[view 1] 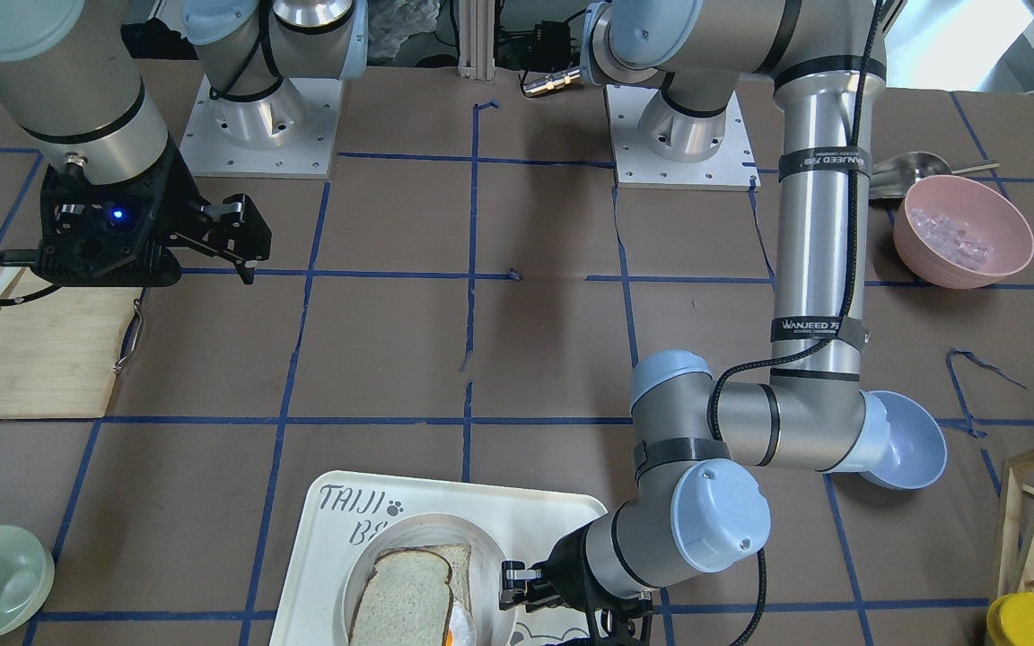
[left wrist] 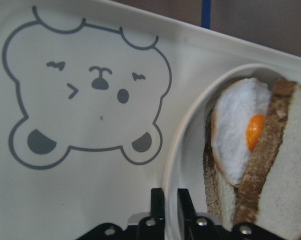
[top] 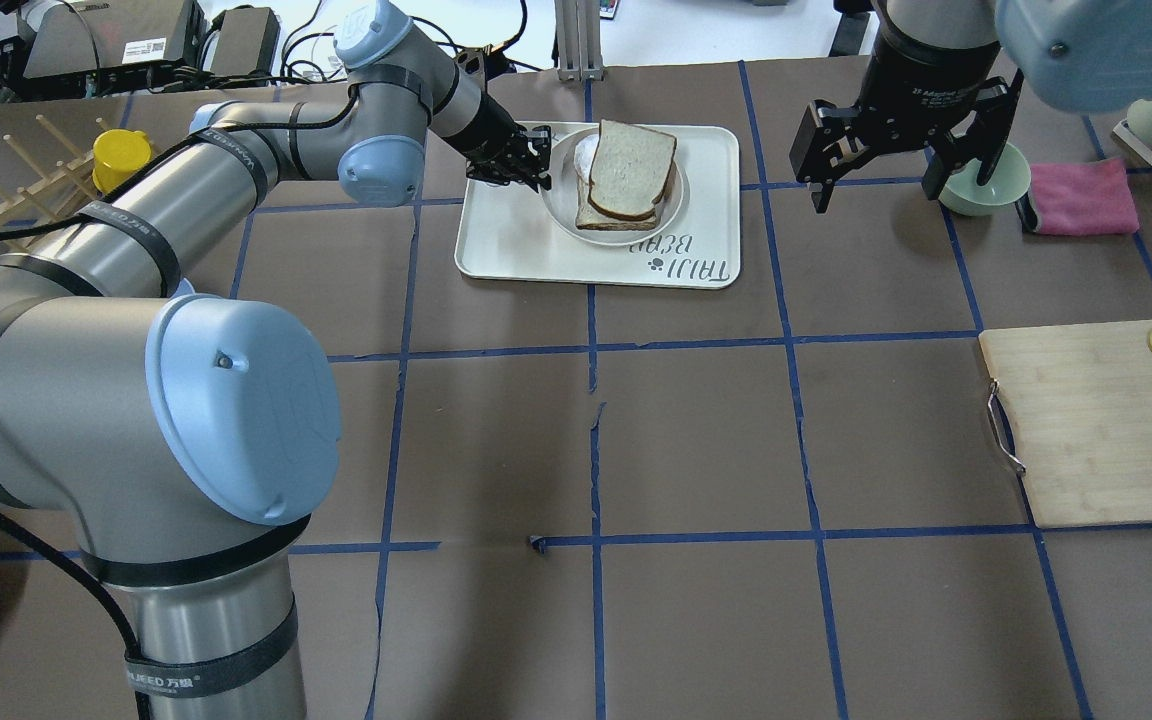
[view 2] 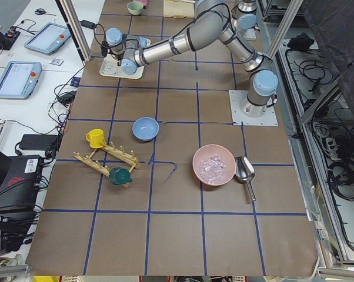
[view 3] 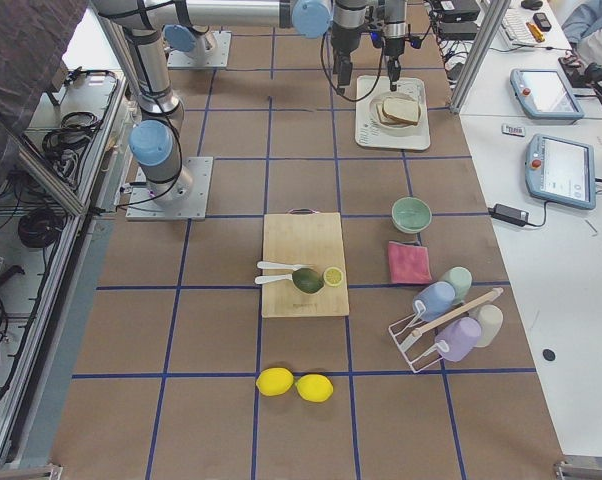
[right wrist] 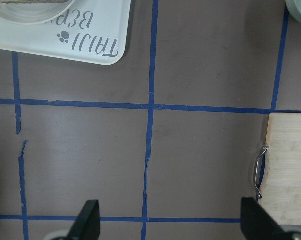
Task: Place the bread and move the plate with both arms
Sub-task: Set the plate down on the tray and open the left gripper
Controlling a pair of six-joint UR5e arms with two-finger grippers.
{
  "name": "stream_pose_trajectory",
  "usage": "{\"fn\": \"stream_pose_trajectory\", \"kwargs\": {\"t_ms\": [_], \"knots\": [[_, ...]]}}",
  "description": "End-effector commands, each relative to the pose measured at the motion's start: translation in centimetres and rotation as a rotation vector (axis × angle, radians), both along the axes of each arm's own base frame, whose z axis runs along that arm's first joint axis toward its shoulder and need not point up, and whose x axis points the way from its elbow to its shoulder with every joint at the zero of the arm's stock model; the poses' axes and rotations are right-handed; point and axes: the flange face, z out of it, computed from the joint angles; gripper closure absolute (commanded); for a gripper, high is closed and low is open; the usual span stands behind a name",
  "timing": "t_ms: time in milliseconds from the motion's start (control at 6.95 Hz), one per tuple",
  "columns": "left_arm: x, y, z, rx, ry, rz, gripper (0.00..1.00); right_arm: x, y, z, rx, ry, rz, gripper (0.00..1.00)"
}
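The bread (top: 631, 165), a pale slice with a dark brown crust, lies on top of a sandwich stack on the round cream plate (top: 561, 198). The plate sits on the white "TAIJI BEAR" tray (top: 506, 250). In the left wrist view a fried egg (left wrist: 240, 135) shows under the bread (left wrist: 290, 165). My left gripper (top: 539, 170) is at the plate's left edge. Its fingers (left wrist: 158, 200) are opening at the plate rim (left wrist: 180, 150). My right gripper (top: 901, 180) hangs open and empty above the table, right of the tray. Its fingers (right wrist: 90, 220) are spread wide.
A pale green bowl (top: 981, 180) and a pink cloth (top: 1081, 197) lie just right of the right gripper. A wooden cutting board (top: 1086, 420) with a lemon slice is at the right. A yellow cup (top: 121, 157) and a wooden rack are at the far left.
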Motion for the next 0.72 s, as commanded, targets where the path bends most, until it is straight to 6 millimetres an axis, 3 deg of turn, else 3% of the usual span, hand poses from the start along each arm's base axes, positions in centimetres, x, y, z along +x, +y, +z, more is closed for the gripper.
{"fn": "stream_pose_trajectory", "kwargs": {"t_ms": [0, 144, 288, 432, 576], "knots": [[2.2, 0.0, 2.6, 0.037, -0.006, 0.033, 0.0, -0.1, 0.0, -0.2, 0.004, 0.001, -0.001, 0.0], [4.7, 0.4, 6.2, 0.097, -0.016, 0.06, 0.0, -0.1, 0.1, -0.2, 0.003, 0.001, -0.001, 0.0], [6.0, 1.5, 9.3, 0.125, -0.132, 0.062, 0.0, -0.1, 0.0, -0.2, 0.004, 0.001, -0.001, 0.0], [7.1, 3.2, 11.6, 0.171, -0.215, 0.069, 0.0, -0.1, 0.0, -0.3, 0.006, 0.001, -0.001, 0.0], [8.5, 5.2, 15.7, 0.196, -0.26, 0.08, 0.0, -0.1, 0.1, -0.3, 0.006, 0.001, -0.001, 0.0]]}}
